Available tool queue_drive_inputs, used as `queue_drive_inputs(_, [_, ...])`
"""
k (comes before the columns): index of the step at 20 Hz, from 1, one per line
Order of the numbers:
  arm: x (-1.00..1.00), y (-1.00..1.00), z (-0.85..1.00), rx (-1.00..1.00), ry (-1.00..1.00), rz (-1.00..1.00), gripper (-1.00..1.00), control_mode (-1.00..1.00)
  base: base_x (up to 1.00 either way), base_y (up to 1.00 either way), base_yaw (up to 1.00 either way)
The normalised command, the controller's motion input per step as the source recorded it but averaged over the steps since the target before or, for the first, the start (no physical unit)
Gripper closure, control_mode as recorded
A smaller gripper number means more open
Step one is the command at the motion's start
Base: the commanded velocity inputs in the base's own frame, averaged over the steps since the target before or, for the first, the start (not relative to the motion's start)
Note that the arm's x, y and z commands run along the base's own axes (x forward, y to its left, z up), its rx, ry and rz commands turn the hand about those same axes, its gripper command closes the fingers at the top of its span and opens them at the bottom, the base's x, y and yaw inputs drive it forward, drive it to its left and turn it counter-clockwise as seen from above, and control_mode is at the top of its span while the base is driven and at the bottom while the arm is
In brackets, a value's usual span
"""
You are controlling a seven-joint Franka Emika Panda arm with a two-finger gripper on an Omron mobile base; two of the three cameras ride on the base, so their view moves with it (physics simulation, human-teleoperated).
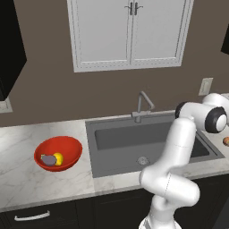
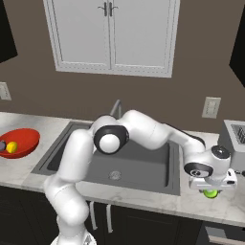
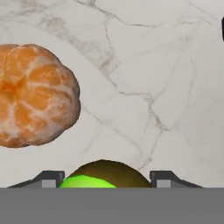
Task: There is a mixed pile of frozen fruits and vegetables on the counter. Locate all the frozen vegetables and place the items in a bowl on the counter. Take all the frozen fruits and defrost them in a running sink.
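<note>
While the arm reached far to the right of the sink (image 2: 119, 165), the gripper (image 2: 210, 190) hung low over the counter (image 2: 143, 197) there, with the bright green-fleshed kiwi (image 2: 209, 193) showing directly beneath the hand. In the hand view the kiwi (image 3: 103, 175) sat between the two dark finger tips (image 3: 49, 178), which stood spread to either side of it; whether the pads actually pressed its skin could not be told, since the tips were cut off at the bottom edge. A peeled orange (image 3: 35, 94) lay on the marbled stone just beside the kiwi, apart from it and from the fingers. In the left base view the orange piece (image 1: 226, 141) showed at the picture's edge, right of the sink. Well to the left of the sink stood the red bowl (image 1: 67, 147), holding the yellow piece (image 1: 58, 158) and the purple-grey eggplant (image 1: 47, 159), which touched each other. The faucet (image 1: 143, 105) rose behind the basin.
</note>
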Motion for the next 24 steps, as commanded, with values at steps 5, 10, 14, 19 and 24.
queue_drive_inputs(5, [-0.24,0.11,-0.01,0.0,0.0,0.0,1.0,-1.0,0.0,0.0,0.0])
queue_drive_inputs(10, [-0.35,0.33,0.19,0.0,-0.01,0.0,1.0,-1.0,0.0,0.0,0.0])
queue_drive_inputs(14, [-0.38,0.49,0.45,-0.02,-0.05,0.0,1.0,-1.0,0.0,0.0,0.0])
queue_drive_inputs(19, [-0.2,0.67,0.39,-0.05,-0.06,0.0,1.0,-1.0,0.0,0.0,0.0])
queue_drive_inputs(24, [0.0,0.72,0.22,-0.1,-0.03,0.0,1.0,-1.0,0.0,0.0,0.0])
